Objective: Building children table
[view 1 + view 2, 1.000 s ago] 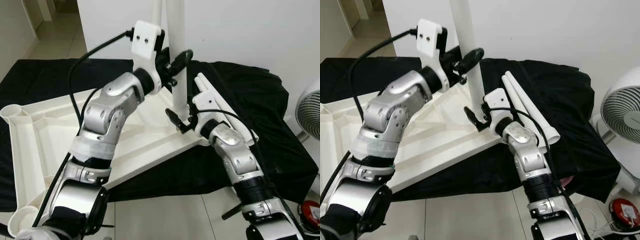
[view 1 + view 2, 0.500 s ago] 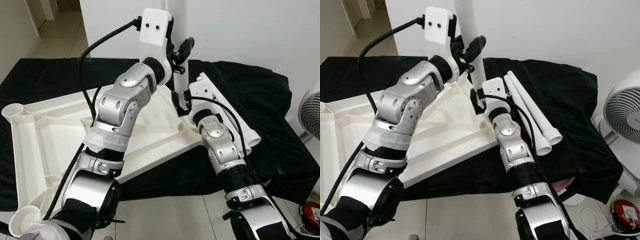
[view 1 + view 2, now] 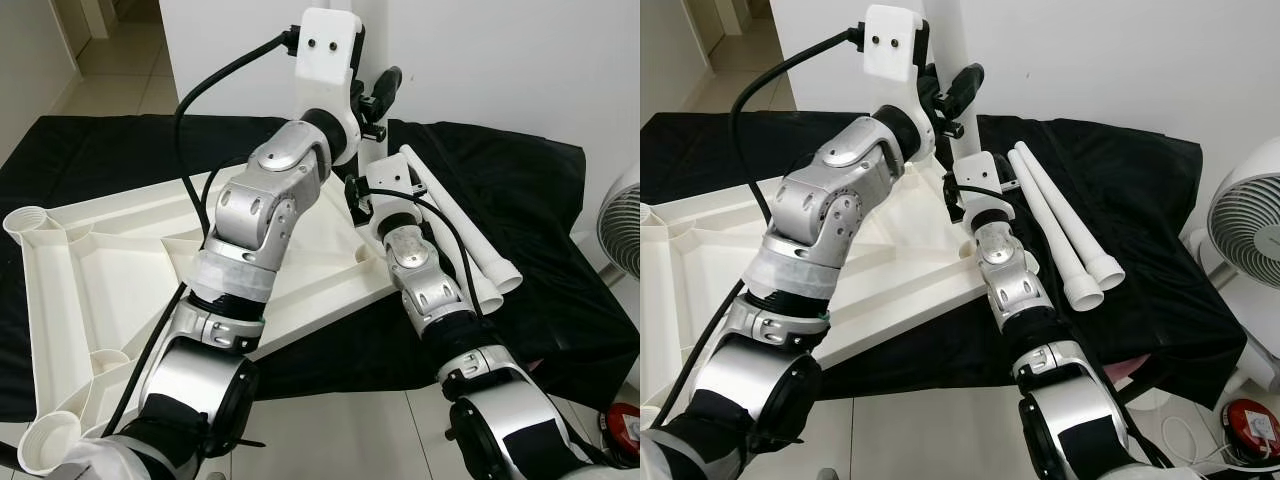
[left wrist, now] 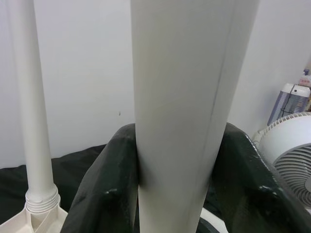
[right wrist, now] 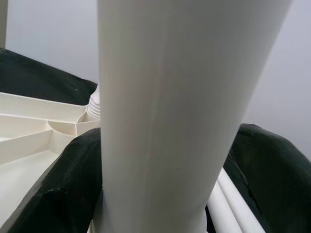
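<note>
- Left end effector (image 3: 958, 92) grips the upright leg (image 3: 948, 40) high up, fingers (image 4: 104, 189) closed on both sides.
- Right end effector (image 3: 958, 188) clamps the same leg lower down, near the upturned tabletop (image 3: 90, 260).
- Two spare legs (image 3: 1060, 225) lie on the black cloth (image 3: 1140, 200).

One upturned tabletop (image 3: 90, 260), two legs (image 4: 31, 121) standing upright at its far edge, two loose legs (image 3: 1065, 235) on one black cloth (image 3: 1140, 200), and one fan (image 3: 1245, 240).
</note>
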`<state>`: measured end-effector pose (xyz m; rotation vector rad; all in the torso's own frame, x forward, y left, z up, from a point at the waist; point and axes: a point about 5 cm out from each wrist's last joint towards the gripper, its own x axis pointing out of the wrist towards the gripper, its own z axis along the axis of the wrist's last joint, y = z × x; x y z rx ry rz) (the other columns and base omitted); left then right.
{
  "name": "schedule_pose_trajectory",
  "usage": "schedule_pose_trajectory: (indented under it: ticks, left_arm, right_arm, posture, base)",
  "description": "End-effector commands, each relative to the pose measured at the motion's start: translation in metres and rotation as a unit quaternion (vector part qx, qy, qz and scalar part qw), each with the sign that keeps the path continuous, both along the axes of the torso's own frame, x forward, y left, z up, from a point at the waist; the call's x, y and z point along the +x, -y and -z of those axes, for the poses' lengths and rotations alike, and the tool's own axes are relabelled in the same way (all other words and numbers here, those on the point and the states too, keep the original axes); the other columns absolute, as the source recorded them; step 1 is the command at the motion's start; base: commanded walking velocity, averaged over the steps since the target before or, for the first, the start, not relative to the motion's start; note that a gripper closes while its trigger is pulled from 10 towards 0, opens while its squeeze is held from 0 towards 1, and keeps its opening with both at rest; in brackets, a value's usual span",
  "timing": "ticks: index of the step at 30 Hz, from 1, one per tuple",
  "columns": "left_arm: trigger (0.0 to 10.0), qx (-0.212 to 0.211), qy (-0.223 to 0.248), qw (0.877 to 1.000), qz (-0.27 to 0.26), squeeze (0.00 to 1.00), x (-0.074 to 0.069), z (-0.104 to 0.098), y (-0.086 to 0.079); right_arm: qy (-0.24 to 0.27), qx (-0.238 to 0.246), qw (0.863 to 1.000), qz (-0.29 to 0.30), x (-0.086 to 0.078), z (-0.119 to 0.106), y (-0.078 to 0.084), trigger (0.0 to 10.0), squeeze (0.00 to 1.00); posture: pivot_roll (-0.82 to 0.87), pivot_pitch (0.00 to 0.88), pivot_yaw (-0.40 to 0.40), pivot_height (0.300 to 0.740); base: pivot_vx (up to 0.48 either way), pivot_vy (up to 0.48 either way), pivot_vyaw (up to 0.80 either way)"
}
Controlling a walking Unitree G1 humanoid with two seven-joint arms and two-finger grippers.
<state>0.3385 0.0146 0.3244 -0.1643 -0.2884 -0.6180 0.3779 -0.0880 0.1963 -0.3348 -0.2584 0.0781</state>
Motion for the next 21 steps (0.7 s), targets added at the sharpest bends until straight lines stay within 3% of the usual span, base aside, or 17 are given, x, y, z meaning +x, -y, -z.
schedule_pose_trajectory:
  ticks: [1, 13, 15, 19, 20, 21]
  left_arm:
    - [10.0, 0.002, 0.01, 1.0, 0.005, 0.0, -0.003, -0.0073, 0.004]
    - [10.0, 0.0, 0.011, 1.0, 0.008, 0.0, -0.0047, -0.0089, 0.0079]
    - [10.0, 0.0, 0.01, 1.0, 0.008, 0.0, -0.0052, -0.0089, 0.0084]
    - [10.0, -0.001, 0.011, 1.0, 0.008, 0.0, -0.0054, -0.0095, 0.0088]
    - [10.0, -0.002, 0.011, 1.0, 0.008, 0.0, -0.0054, -0.0097, 0.0087]
    - [10.0, -0.002, 0.011, 1.0, 0.007, 0.0, -0.0055, -0.0098, 0.0087]
  right_arm:
    - [0.003, -0.005, 1.0, 0.006, 0.0015, -0.0004, -0.0002, 10.0, 0.0]
    - [0.031, -0.007, 0.999, -0.001, 0.0044, -0.0082, -0.0064, 9.7, 0.0]
    - [0.034, -0.008, 0.999, 0.0, 0.005, -0.0078, -0.0073, 4.3, 0.0]
    - [0.033, -0.005, 0.999, 0.001, 0.0059, -0.0065, -0.0078, 4.3, 0.0]
    - [0.032, -0.006, 0.999, 0.002, 0.0061, -0.0058, -0.0077, 3.6, 0.0]
    - [0.032, -0.007, 0.999, 0.002, 0.0063, -0.0053, -0.0075, 3.7, 0.0]
  posture:
    - [-0.02, 0.0, -0.038, 0.74]
    - [-0.02, 0.0, -0.035, 0.74]
    - [-0.02, 0.0, -0.037, 0.74]
    - [-0.02, 0.0, -0.037, 0.74]
    - [-0.02, 0.0, -0.038, 0.74]
    - [-0.02, 0.0, -0.038, 0.74]
  base:
    - [0.0, 0.0, 0.0]
    - [0.0, 0.0, 0.0]
    - [0.0, 0.0, 0.0]
    - [0.0, 0.0, 0.0]
    - [0.0, 0.0, 0.0]
    - [0.0, 0.0, 0.0]
